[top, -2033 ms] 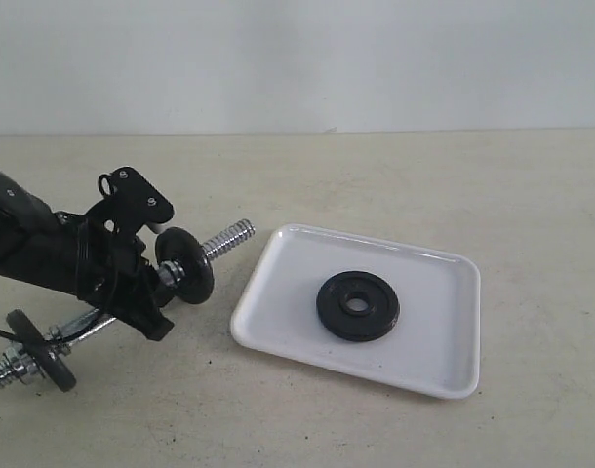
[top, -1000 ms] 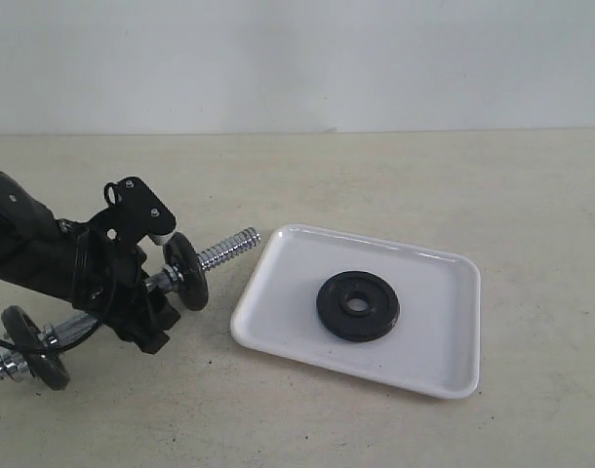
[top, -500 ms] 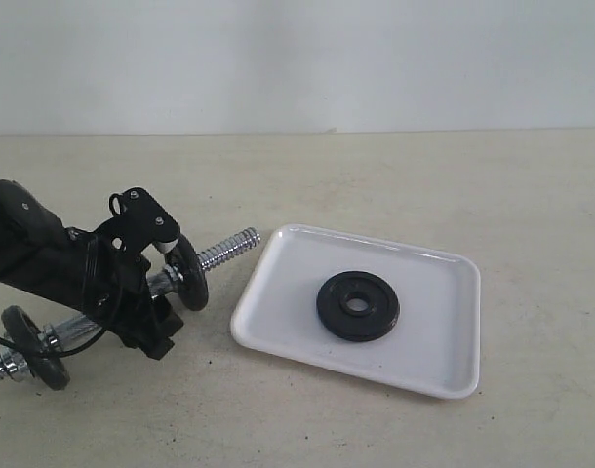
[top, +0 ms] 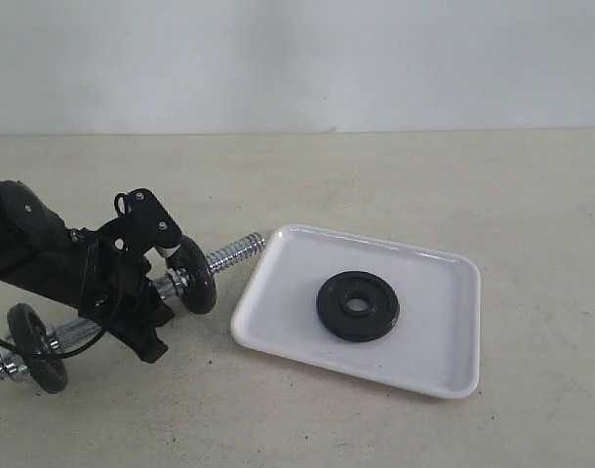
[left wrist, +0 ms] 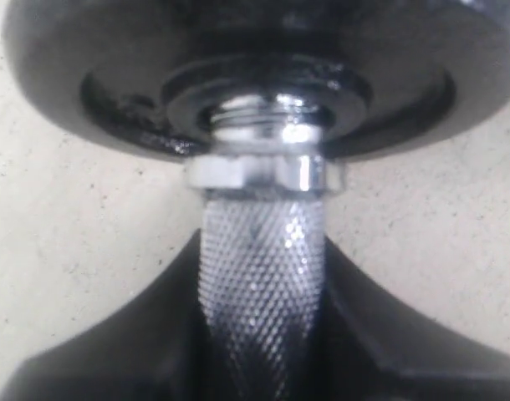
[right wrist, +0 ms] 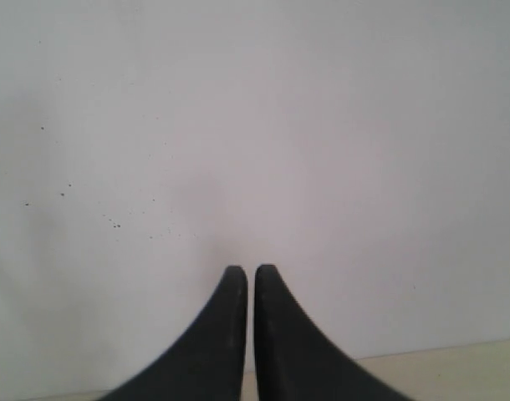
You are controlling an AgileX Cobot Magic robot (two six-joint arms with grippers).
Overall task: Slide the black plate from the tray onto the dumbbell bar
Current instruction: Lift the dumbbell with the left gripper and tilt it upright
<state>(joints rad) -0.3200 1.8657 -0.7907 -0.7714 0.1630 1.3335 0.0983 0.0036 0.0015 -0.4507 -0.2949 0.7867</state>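
Black plate (top: pixel 357 306): lies flat in the middle of the tray (top: pixel 434 336), touched by nothing, well apart from both grippers.
Tray: on the tabletop (top: pixel 376 175), its far-left corner just beside the bar's threaded end.
Dumbbell bar (top: pixel 234 253): towards the tabletop's left edge, carrying two black discs (top: pixel 193 275).
Left gripper (top: pixel 151 288): clamped on the bar's knurled middle, beside the collar nut (left wrist: pixel 263 171).
Right gripper (right wrist: pixel 251 280): fingers pressed together, empty, facing a white wall (right wrist: pixel 255 125).

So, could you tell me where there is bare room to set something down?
Bare table lies right of the tray and behind it. The tray is free around the plate. Crowded at left, where the pincer grips the bar.
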